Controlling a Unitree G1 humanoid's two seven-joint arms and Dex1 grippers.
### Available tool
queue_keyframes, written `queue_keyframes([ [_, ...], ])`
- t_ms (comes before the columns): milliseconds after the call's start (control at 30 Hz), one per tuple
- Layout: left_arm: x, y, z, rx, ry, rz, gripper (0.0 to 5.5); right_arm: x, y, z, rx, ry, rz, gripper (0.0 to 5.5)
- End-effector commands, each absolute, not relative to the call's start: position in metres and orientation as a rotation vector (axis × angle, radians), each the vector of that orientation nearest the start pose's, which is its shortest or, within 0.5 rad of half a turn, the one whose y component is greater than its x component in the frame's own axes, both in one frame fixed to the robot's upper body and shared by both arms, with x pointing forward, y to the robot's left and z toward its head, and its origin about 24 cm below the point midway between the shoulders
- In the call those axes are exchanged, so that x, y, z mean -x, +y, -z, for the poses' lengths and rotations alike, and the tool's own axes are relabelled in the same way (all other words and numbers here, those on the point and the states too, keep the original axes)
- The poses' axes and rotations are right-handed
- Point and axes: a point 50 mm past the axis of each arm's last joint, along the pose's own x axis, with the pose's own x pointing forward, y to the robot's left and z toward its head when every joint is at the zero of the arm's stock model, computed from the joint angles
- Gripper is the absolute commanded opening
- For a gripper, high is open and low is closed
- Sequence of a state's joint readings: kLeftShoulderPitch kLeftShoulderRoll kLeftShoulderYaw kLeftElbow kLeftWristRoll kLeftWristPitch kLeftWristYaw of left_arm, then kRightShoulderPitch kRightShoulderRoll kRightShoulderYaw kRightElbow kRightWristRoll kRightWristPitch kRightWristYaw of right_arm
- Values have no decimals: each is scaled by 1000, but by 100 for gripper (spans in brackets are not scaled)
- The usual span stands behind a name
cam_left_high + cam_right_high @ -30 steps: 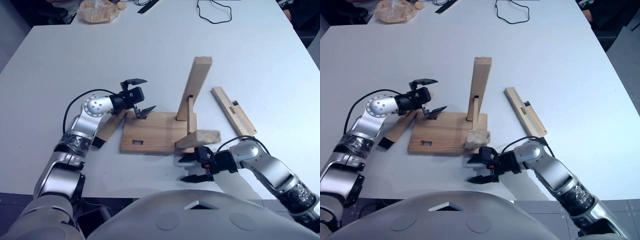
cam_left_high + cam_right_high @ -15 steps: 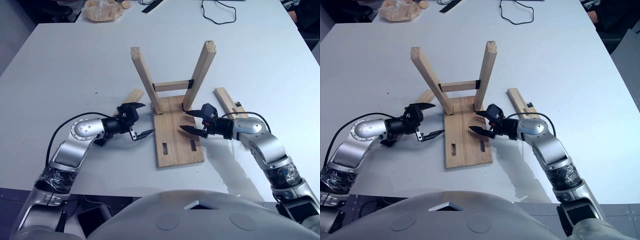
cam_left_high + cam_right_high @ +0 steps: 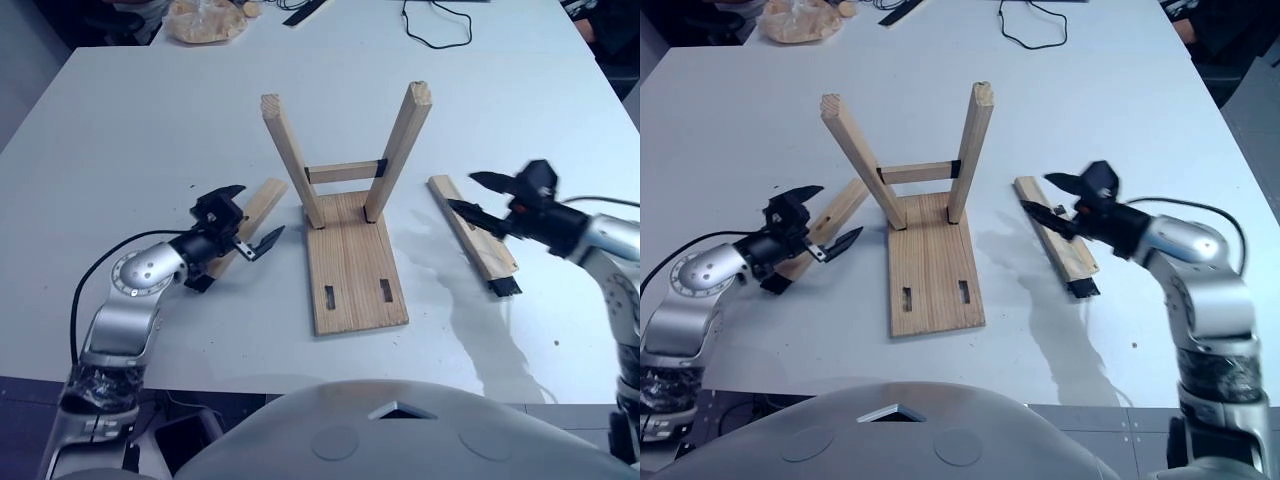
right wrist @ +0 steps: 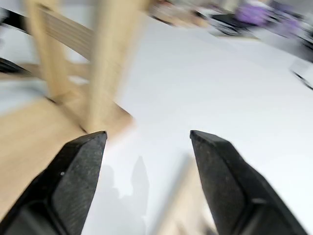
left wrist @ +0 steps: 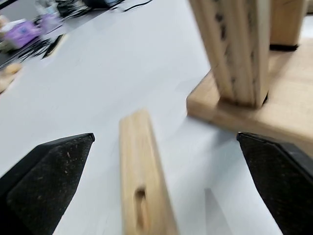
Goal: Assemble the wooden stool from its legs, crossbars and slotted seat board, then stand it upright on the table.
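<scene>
Left claw (image 3: 258, 210) and right claw (image 3: 462, 191) have withdrawn outward from the seat board (image 3: 352, 262), both open and empty. Seat board lies flat on the surface (image 3: 150, 130), carrying two fitted legs (image 3: 290, 155), one crossbar (image 3: 343, 172) and two empty slots (image 3: 330, 294). Two loose legs (image 3: 262, 196) lie alongside.

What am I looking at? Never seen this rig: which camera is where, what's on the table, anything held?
A humanoid robot with two arms, each ending in a two-finger gripper. The two wide pictures come from cameras in its head, looking down; the two close ones come from wrist cameras. On the table lies a slotted seat board with two legs and a crossbar standing in it; two slots are empty. The left loose leg lies near the left gripper, the right loose leg near the right gripper. Both grippers are open, holding nothing.
</scene>
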State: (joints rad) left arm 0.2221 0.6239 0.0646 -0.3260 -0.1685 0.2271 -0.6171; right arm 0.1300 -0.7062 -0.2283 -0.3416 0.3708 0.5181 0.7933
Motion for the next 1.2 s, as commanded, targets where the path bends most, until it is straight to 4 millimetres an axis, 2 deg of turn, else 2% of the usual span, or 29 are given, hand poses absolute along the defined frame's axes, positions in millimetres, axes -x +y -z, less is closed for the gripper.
queue_keyframes([
  [33, -186, 228, -72, -408, 263, 508, 540, -198, -289, -84, 266, 444, -494, 314],
  [100, -185, 221, -70, -388, 255, 491, 540, -197, -297, -79, 260, 457, -472, 314],
  [267, -184, 204, -64, -412, 243, 524, 540, -203, -300, -73, 263, 462, -488, 314],
  [433, -187, 203, -65, -412, 236, 518, 540, -199, -299, -56, 289, 509, -503, 314],
  [533, -191, 199, -65, -413, 230, 538, 540, -192, -290, -42, 284, 529, -531, 314],
  [800, -188, 199, -65, -409, 234, 545, 540, -174, -277, -32, 247, 553, -582, 314],
  [933, -191, 198, -67, -406, 226, 537, 540, -170, -277, -23, 242, 596, -565, 314],
  [1100, -195, 200, -70, -398, 217, 530, 540, -157, -304, 5, 338, 797, -402, 237],
  [1200, -195, 200, -72, -397, 216, 529, 540, -152, -311, 10, 327, 847, -358, 192],
])
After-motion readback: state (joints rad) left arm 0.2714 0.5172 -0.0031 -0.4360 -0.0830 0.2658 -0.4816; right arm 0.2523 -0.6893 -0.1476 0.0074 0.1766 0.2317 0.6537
